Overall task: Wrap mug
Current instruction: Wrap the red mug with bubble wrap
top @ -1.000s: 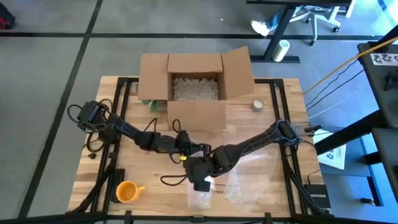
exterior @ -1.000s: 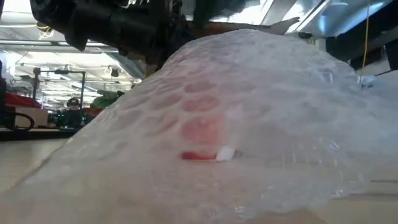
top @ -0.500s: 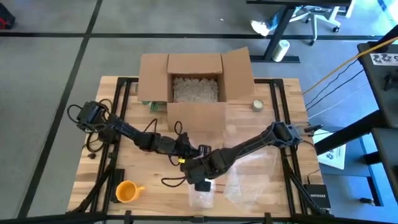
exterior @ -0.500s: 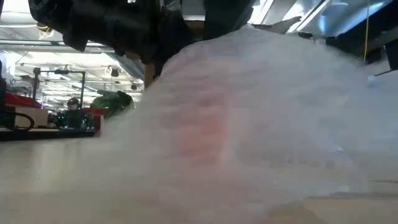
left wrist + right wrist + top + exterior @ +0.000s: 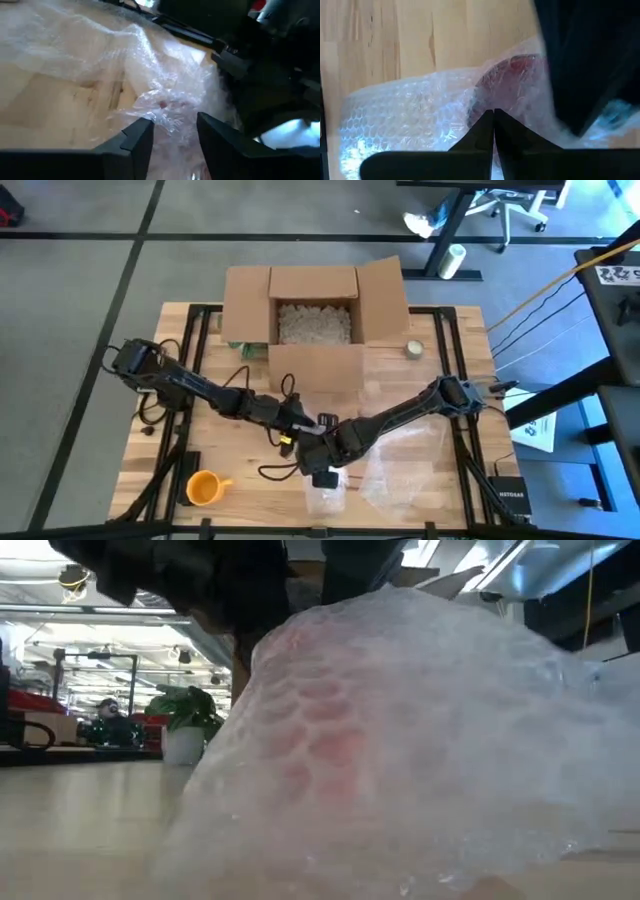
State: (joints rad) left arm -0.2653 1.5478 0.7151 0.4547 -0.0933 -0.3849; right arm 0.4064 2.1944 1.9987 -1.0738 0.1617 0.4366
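Observation:
A red mug (image 5: pixel 512 75) lies under clear bubble wrap (image 5: pixel 326 496) near the table's front edge, showing as a red blur (image 5: pixel 320 750) through the sheet in the low view. My right gripper (image 5: pixel 493 117) is shut on the wrap just beside the mug and hangs over it in the high view (image 5: pixel 322 472). My left gripper (image 5: pixel 172 131) comes in from the left (image 5: pixel 303 430) and is open, with a bunched part of the wrap (image 5: pixel 167 107) between its fingers. More of the sheet (image 5: pixel 400 465) spreads to the right on the table. My right gripper pinches the bubble wrap (image 5: pixel 485 107) between its two shut fingers, right where the sheet lies over the red mug's side. The fingers come from above. One layer or several, I cannot tell. My left gripper has the bunched wrap between its open fingers (image 5: pixel 142 135); I cannot tell whether they touch it.
An orange mug (image 5: pixel 203 488) stands at the front left. An open cardboard box (image 5: pixel 315 368) filled with packing stuff sits at the far middle, a tape roll (image 5: pixel 414 350) to its right, a small green plant (image 5: pixel 185 720) to its left.
My left gripper has moved toward the table's left and near edge, closer to the wrapped mug. The wrap's left part has been drawn up and over toward the right, so the heap now rises steeply and the plant behind it has come into view.

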